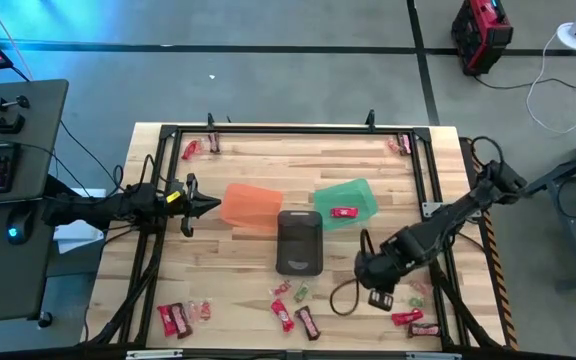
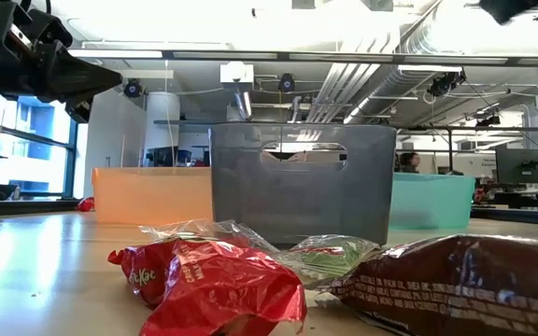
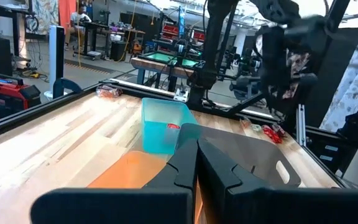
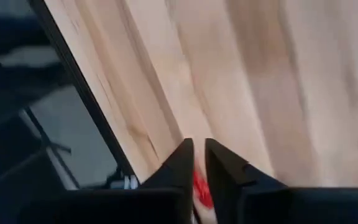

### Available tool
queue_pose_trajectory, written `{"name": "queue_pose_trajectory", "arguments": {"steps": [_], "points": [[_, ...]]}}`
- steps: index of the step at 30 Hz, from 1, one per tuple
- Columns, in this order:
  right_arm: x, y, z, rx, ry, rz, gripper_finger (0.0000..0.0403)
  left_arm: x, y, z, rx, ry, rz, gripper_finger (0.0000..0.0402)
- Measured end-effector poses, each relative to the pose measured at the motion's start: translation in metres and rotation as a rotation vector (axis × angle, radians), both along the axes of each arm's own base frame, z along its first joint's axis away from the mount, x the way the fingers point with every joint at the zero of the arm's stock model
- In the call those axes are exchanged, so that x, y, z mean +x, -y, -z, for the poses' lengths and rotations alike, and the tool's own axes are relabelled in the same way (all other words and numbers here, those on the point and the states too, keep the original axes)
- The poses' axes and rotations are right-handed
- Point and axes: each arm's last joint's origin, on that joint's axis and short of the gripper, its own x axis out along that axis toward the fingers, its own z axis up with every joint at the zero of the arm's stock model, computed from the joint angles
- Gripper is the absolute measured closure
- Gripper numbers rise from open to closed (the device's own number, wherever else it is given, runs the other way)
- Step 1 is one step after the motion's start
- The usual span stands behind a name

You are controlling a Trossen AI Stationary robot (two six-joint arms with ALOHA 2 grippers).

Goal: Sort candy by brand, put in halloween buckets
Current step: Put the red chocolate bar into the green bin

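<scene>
Three buckets sit mid-frame in the high view: translucent orange bucket (image 1: 250, 205), green bucket (image 1: 348, 203) holding one red candy (image 1: 343, 213), and boxy grey bucket (image 1: 299, 241). The left gripper (image 1: 211, 206) is pressed together beside the orange bucket; the right gripper (image 4: 197, 163), lower right, holds nothing. Crinkly wrappers (image 1: 293, 311) lie along the bottom edge.

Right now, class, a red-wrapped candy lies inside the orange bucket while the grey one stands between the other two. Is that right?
Not quite. The high view shows the red-wrapped candy inside the green bucket, not the orange bucket. The grey bucket does stand between them.
</scene>
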Motion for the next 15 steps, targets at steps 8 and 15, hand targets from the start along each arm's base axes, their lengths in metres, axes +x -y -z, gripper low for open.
{"name": "queue_pose_trajectory", "arguments": {"steps": [8, 15], "points": [[-0.023, -0.038, 0.043, 0.135, -0.135, -0.131, 0.0225, 0.0, 0.0, 0.0, 0.0, 0.0, 0.0, 0.0401], [-0.025, -0.054, 0.078, 0.076, -0.225, -0.191, 0.0191, 0.0, 0.0, 0.0, 0.0, 0.0, 0.0, 0.0401]]}}
